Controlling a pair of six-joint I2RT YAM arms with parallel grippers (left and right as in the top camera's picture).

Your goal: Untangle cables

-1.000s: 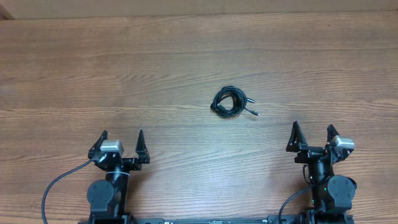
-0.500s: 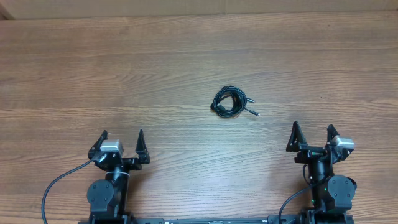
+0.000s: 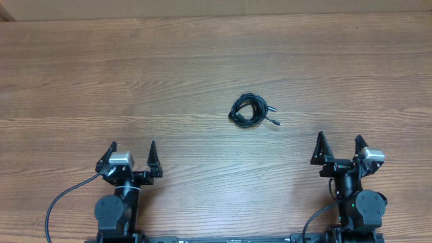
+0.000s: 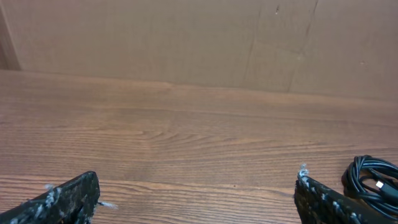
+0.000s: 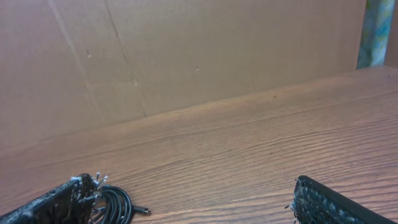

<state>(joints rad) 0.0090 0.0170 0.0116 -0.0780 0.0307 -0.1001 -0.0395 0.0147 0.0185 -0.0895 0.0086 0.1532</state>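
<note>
The cables (image 3: 251,111) lie as one small black tangle on the wooden table, a little right of centre, with silvery plug tips sticking out to the right. The tangle shows at the lower right edge of the left wrist view (image 4: 373,180) and at the lower left of the right wrist view (image 5: 115,204), partly behind a finger. My left gripper (image 3: 131,154) is open and empty at the near left. My right gripper (image 3: 339,147) is open and empty at the near right. Both sit well short of the tangle.
A brown cardboard wall (image 5: 186,50) stands along the table's far edge (image 4: 186,87). Thin black wires (image 3: 57,202) run from the grippers to the near edge.
</note>
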